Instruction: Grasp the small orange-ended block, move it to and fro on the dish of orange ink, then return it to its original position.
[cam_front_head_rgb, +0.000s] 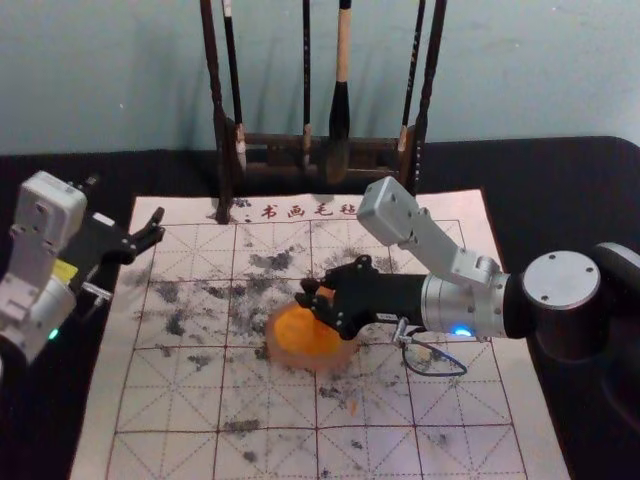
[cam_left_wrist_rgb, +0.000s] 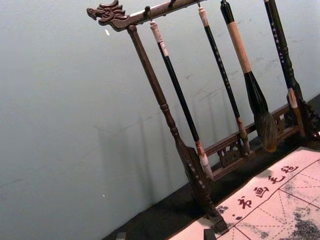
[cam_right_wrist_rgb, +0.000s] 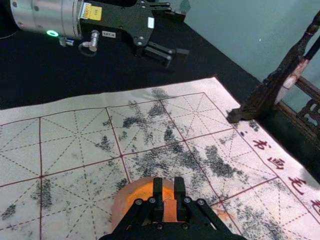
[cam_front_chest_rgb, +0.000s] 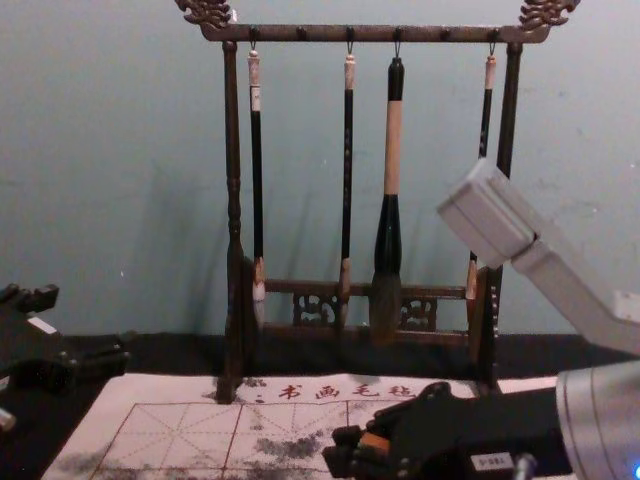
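Note:
My right gripper (cam_front_head_rgb: 318, 298) is over the dish of orange ink (cam_front_head_rgb: 290, 345), reaching in from the right. In the right wrist view the right gripper (cam_right_wrist_rgb: 169, 197) is shut on the small block (cam_right_wrist_rgb: 170, 210), which stands between its fingers in front of the orange dish (cam_right_wrist_rgb: 122, 200). The block's orange side (cam_front_chest_rgb: 375, 441) also shows in the chest view between the fingers. Whether the block touches the ink I cannot tell. My left gripper (cam_front_head_rgb: 150, 235) is parked open beside the mat's left edge; its fingertips (cam_left_wrist_rgb: 210, 234) show low in the left wrist view.
A dark wooden rack (cam_front_chest_rgb: 310, 35) with several hanging brushes stands behind the mat. The white gridded felt mat (cam_front_head_rgb: 170, 400), marked with black ink smudges, lies on the black table (cam_front_head_rgb: 60, 420). A small orange mark (cam_front_head_rgb: 352, 406) is on the mat near the dish.

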